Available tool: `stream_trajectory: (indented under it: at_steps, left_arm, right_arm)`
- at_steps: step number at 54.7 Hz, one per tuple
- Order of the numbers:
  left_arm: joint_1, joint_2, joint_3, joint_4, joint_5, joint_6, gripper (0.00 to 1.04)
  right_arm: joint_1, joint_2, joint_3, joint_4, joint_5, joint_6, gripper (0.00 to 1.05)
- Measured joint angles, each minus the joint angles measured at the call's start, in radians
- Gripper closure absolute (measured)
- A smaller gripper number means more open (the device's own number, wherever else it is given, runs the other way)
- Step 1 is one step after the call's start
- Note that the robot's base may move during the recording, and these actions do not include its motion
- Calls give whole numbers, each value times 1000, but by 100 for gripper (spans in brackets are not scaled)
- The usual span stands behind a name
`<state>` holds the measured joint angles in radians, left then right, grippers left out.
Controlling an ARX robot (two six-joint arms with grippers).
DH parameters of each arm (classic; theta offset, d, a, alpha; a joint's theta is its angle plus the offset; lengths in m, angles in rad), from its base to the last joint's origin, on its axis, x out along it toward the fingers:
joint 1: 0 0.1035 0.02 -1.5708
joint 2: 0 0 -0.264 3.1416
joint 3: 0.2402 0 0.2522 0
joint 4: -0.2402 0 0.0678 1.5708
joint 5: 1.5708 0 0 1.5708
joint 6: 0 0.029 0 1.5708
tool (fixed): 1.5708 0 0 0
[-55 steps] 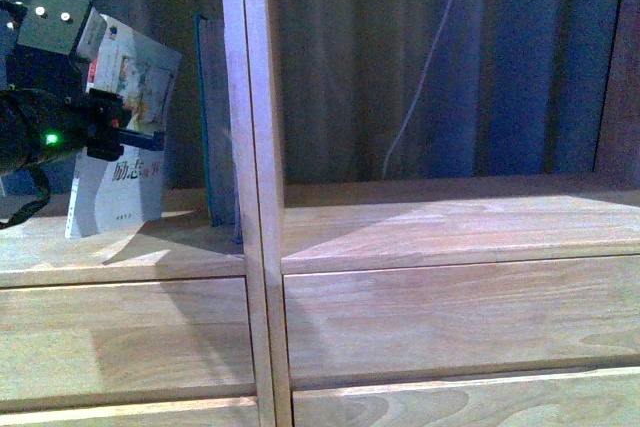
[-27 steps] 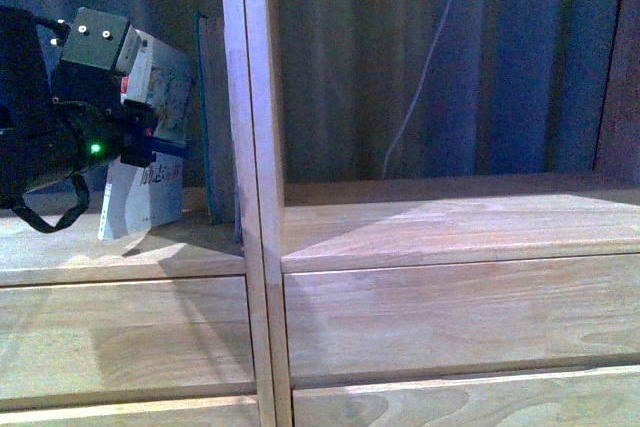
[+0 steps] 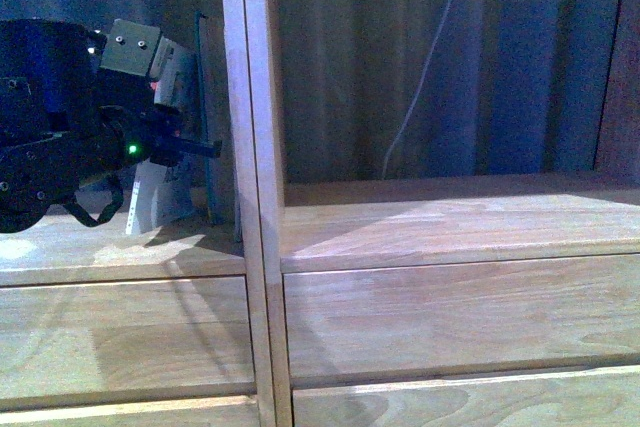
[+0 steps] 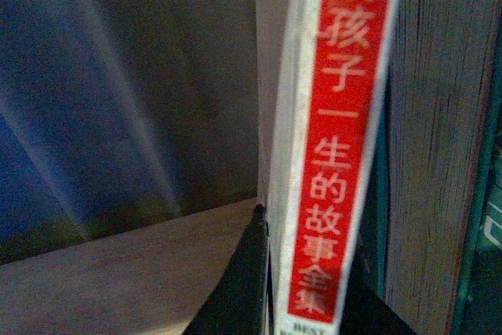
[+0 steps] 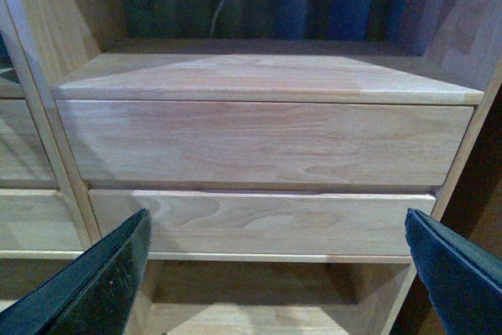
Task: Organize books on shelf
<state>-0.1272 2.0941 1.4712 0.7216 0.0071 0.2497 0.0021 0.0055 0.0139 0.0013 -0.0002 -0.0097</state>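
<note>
The pale paperback (image 3: pixel 160 187) was stood nearly upright in the shelf's (image 3: pixel 400 222) left compartment, just beside the teal book (image 3: pixel 212 117) against the central upright (image 3: pixel 245 187). It was clamped at its red spine (image 4: pixel 341 139) by the left gripper (image 3: pixel 170 147). The right gripper (image 5: pixel 274 272) was held wide open, empty, before the drawer fronts (image 5: pixel 259 143).

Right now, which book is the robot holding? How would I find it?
Find the light-wood shelf and its double upright. In the compartment left of it, the left gripper clamps a thin pale paperback. Unlike the taller dark teal book beside it, its spine is red with pale Chinese characters.
</note>
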Motion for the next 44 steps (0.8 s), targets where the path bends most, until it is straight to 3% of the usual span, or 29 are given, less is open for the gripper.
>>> stream_trajectory:
  at_steps: [5,9,29,44]
  left_arm:
    - [0,0,0,-10,19,2,82]
    - [0,0,0,-10,25,4,64]
    - [13,-54,-44,-32,36,-27,7]
    - [13,-240,-214,-90,49,-84,7]
  right_arm:
    - [0,0,0,0,0,0,7]
    - [0,0,0,0,0,0,7]
    - [0,0,0,0,0,0,7]
    - [0,0,0,0,0,0,7]
